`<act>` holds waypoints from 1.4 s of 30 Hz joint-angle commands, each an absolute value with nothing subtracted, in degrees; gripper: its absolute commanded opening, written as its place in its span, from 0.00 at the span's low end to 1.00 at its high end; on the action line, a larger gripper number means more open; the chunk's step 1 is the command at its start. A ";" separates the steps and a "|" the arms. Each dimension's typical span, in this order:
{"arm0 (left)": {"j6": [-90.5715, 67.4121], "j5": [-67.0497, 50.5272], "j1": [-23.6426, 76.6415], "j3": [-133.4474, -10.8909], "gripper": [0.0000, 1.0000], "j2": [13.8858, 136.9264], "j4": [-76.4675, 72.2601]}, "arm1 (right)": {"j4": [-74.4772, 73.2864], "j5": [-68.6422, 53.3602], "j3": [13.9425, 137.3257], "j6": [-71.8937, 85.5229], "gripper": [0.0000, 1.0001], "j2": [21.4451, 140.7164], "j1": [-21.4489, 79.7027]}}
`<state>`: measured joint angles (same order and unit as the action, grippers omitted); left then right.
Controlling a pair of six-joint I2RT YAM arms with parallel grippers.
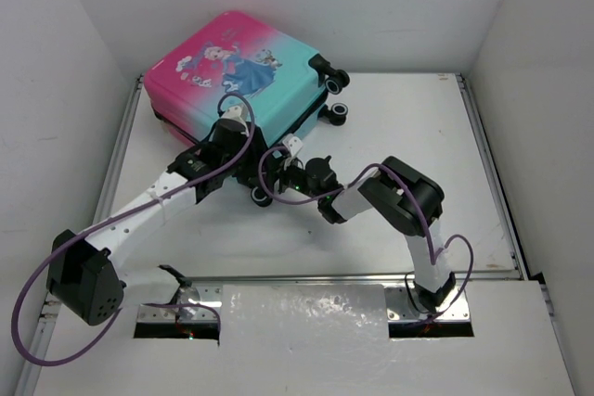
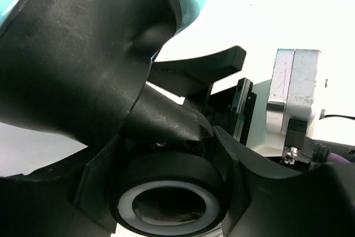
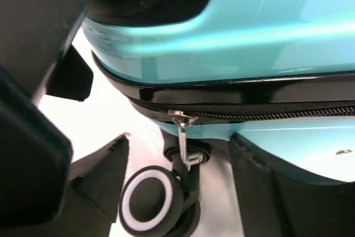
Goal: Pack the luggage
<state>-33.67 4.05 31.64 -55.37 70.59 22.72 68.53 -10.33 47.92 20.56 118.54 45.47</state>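
Luggage [image 1: 243, 67]: closed, lying flat on its broad side at the far left of the table [image 1: 418, 136], print facing up. Shell runs pink on the left to teal on the right. Two black wheels [image 1: 331, 72] stick out at its right end.

Left arm [image 1: 139, 210]: rises from the near-left corner and slants right and far, ending at the near edge of the case.

Left gripper [image 2: 166, 190]: in the left wrist view a dark finger [image 2: 61, 203] lies on each side of a black caster [image 2: 169, 206] with a white ring. The caster sits between them, under its black housing [image 2: 83, 70] and a strip of teal shell. Cannot tell whether the fingers press on it or only flank it.

Right gripper [image 3: 180, 156]: just right of the left one at the same near edge, aimed at the teal side wall. Jaws spread apart and holding nothing. A metal zipper pull [image 3: 183, 137] hangs from the black zipper [image 3: 266, 112] in the gap between them, and neither finger touches it. A white-ringed wheel [image 3: 147, 201] shows below it, by the left finger [image 3: 105, 176].

Right arm [image 1: 408, 197]: base at the near right, elbow folded, forearm reaching left to the case.
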 commanded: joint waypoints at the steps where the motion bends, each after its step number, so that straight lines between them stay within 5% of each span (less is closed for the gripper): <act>1: -34.01 -1.67 31.47 -61.17 0.00 68.20 11.07 | 73.21 -6.95 52.82 21.35 0.65 119.62 45.44; 8: -33.49 -2.28 31.46 -59.86 0.00 67.94 10.81 | 72.07 -3.52 55.11 21.27 0.23 118.57 46.84; 13: -33.66 -3.60 31.55 -57.92 0.00 67.41 10.28 | 69.53 1.39 56.42 22.93 0.03 118.21 46.85; 30: -34.01 -0.71 31.55 -54.93 0.00 65.13 10.02 | 52.13 34.70 57.92 31.19 0.00 115.67 46.93; 42: -35.42 10.28 31.46 -52.12 0.00 64.51 12.22 | 55.19 37.35 52.83 32.95 0.00 114.35 42.63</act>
<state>-34.79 7.60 29.80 -51.59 68.49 15.86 56.53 19.16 52.27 27.70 116.05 53.36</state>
